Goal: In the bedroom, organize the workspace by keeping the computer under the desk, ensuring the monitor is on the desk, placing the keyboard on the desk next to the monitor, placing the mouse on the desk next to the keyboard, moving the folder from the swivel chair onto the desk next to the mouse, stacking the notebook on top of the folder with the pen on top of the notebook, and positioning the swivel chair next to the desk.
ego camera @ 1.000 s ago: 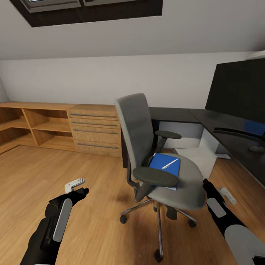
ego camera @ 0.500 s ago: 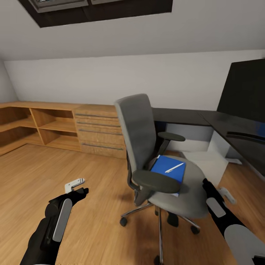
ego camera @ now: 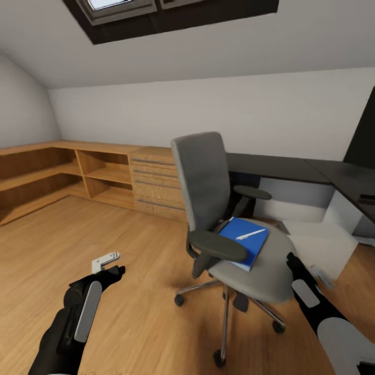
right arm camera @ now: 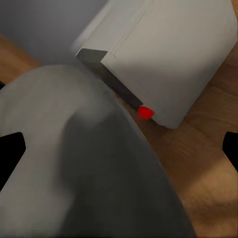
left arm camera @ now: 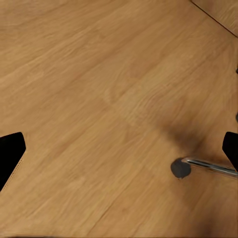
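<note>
There, pen (ego camera: 250, 234) atop blue folder (ego camera: 242, 241) on the swivel chair (ego camera: 229, 229).

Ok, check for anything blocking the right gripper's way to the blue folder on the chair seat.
The folder lies on the swivel chair seat with the pen on top. The right gripper hangs beside the seat's edge; only bare seat padding lies between them. The near armrest is on the folder's other side.

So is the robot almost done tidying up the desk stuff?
Not nearly. The computer already sits on the floor by the desk. Both hands are empty: the left hand hangs open over the floor and the right hand is open beside the swivel chair. The blue folder with the pen on top still lies on the seat, so moving and stacking them is left.
</note>
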Motion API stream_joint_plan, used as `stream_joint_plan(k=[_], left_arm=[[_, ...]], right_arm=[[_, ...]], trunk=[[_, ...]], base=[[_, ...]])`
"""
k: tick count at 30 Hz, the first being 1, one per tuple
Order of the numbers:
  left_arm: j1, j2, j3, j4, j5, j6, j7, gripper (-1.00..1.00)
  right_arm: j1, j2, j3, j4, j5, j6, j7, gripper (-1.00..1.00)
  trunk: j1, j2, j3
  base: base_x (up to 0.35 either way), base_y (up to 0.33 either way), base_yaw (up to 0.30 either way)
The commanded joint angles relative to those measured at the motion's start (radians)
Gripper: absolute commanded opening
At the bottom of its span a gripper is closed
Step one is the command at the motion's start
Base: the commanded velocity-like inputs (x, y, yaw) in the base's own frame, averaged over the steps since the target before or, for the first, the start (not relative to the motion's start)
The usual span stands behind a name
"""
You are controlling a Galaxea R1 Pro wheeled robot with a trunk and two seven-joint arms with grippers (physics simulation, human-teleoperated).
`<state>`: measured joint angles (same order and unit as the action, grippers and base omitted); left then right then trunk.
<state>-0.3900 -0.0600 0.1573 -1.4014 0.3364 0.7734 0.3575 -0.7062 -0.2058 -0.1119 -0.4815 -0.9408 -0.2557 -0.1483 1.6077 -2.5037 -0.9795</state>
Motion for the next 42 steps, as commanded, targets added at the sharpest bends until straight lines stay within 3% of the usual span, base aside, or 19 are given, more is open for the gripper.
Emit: stream_joint_plan(k=[1,13,16,21,32,42], left_arm=[[-0.001,-0.001,0.0,0.0,0.01,0.003,0.008,1.0],[-0.001,-0.003,-0.025,0.035,0.01,0.003,0.009,1.0],[-0.001,-0.003,-0.027,0.039,0.01,0.003,0.009,1.0],[-0.001,-0.003,-0.065,0.05,0.01,0.003,0.012,1.0],[-0.001,-0.004,-0.072,0.05,0.008,0.002,0.012,1.0],[-0.001,-0.002,-0.117,0.096,0.007,0.001,0.015,1.0]], right_arm=[[0.001,0.003,0.006,0.0,-0.018,-0.004,-0.002,1.0],[0.001,0.006,0.006,0.003,-0.019,-0.004,-0.001,1.0],[0.001,0.006,0.006,0.003,-0.018,-0.004,-0.002,1.0],[0.001,0.005,0.005,0.004,-0.019,-0.004,-0.001,1.0],[0.001,0.007,0.001,0.002,-0.027,0.008,-0.003,1.0],[0.002,0.0,-0.003,-0.023,-0.032,0.048,0.001,1.0]], trunk=[[0.0,0.0,-0.001],[0.0,0.0,-0.001],[0.0,0.0,-0.001],[0.0,0.0,-0.001],[0.0,0.0,-0.001],[0.0,0.0,-0.001]], base=[[0.0,0.0,0.273],[0.0,-0.085,0.18],[0.0,-0.01,-0.012],[0.0,-0.002,-0.188],[0.0,0.0,-0.025],[0.0,0.0,0.0]])
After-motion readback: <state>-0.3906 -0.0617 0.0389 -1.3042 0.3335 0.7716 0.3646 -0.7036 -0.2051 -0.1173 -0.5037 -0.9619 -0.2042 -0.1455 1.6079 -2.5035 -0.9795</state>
